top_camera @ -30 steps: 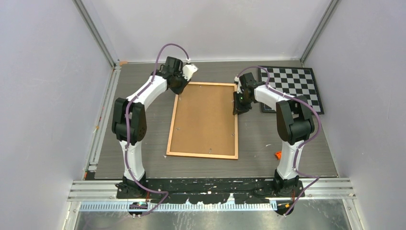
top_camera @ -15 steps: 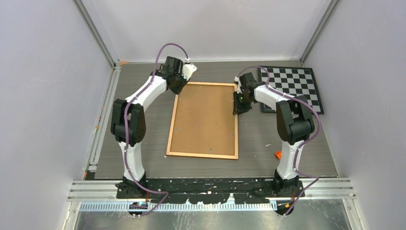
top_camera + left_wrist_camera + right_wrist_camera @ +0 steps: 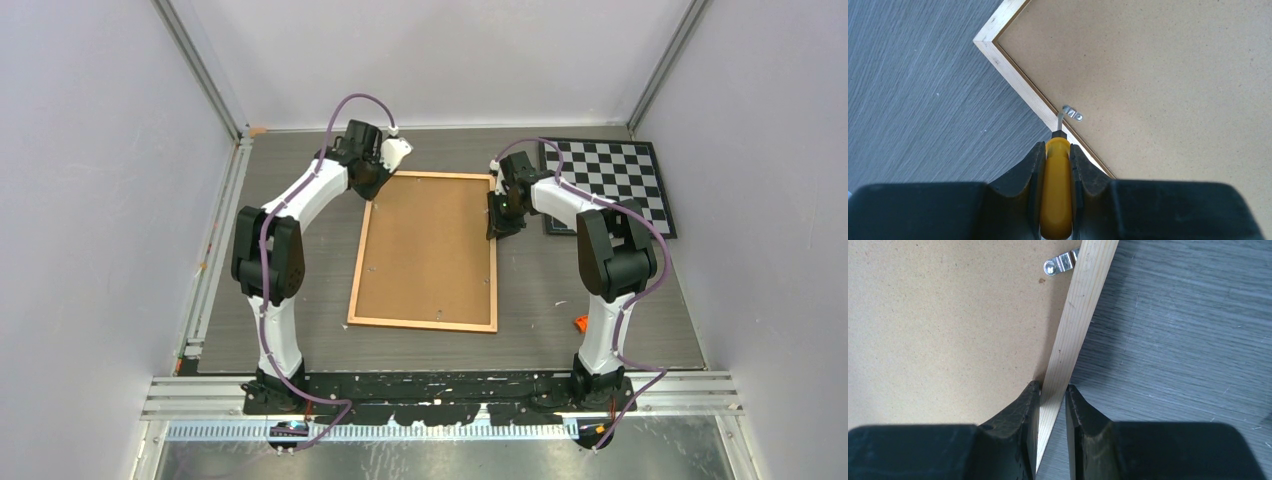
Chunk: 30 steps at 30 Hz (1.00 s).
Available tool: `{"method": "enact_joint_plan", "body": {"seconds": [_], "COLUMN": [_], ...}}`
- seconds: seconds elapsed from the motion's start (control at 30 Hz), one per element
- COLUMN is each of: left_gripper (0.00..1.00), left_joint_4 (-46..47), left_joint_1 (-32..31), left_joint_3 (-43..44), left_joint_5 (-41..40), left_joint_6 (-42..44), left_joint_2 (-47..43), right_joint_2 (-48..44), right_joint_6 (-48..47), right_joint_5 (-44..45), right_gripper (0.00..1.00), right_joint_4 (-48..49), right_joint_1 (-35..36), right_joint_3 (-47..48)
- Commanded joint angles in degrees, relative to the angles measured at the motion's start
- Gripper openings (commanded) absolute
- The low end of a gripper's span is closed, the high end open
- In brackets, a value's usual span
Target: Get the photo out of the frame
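Observation:
The frame (image 3: 425,322) lies face down on the table, its brown fibreboard back (image 3: 430,250) up. The photo is hidden beneath that back. My left gripper (image 3: 370,183) hangs over the frame's far left corner, shut on a yellow-handled tool (image 3: 1057,190). The tool's metal tip touches a small metal clip (image 3: 1073,114) beside the wooden border (image 3: 1013,75). My right gripper (image 3: 496,232) is at the frame's right side. In the right wrist view its jaws are shut on the pale wooden border (image 3: 1083,305), one finger inside on the back, one outside. Another clip (image 3: 1060,262) shows further along.
A black-and-white checkerboard (image 3: 610,185) lies at the back right, just beyond the right arm. A small orange object (image 3: 580,322) sits on the table near the right arm's base. Walls close the table in at the left, back and right.
The left wrist has shifted very slightly at the frame's far left corner. The frame and the right arm have not moved.

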Motion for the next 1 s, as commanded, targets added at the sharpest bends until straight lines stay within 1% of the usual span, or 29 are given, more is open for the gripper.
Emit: {"method": "enact_joint_plan", "body": {"seconds": [0.0, 0.47, 0.97], "left_gripper": [0.0, 0.0, 0.0], "left_joint_4": [-0.4, -3.0, -8.8], "left_joint_1": [-0.3, -1.0, -1.1], "left_joint_3": [-0.5, -0.6, -1.3], "left_joint_5": [0.9, 8.4, 15.0], "left_joint_6": [1.4, 0.7, 4.5], "left_joint_2": [-0.9, -0.2, -1.3], "right_joint_2": [-0.5, -0.3, -0.3], "right_joint_6": [-2.4, -2.5, -2.7], "right_joint_5": [-0.3, -0.1, 0.0], "right_gripper": [0.01, 0.0, 0.0], "right_joint_4": [-3.5, -3.6, -3.6], "right_joint_1": [1.1, 1.1, 1.1], "right_joint_3": [0.3, 0.5, 0.6]}}
